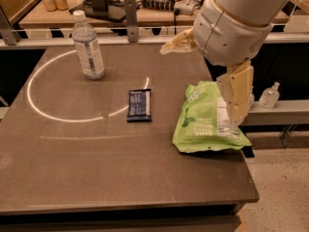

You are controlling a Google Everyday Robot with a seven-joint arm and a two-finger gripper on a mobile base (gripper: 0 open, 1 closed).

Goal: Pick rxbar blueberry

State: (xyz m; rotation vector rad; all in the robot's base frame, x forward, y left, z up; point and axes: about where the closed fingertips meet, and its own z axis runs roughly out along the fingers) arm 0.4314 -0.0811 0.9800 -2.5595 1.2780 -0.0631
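While the gripper [200,86] hangs over the worktop's right edge, fingers spread wide and empty, the blue bar [139,105] lies mid-worktop, to the left of the green bag. Its long axis runs front edge to back.

End effector [212,57]: upper right of view, above right side of the surface [96,178]. Housing is a large, rounded, glossy white shell. A thin seam line runs round it, and a few small dark dots sit near its lower right edge. Two cream-yellow tapered plastic pieces project from beneath the shell.
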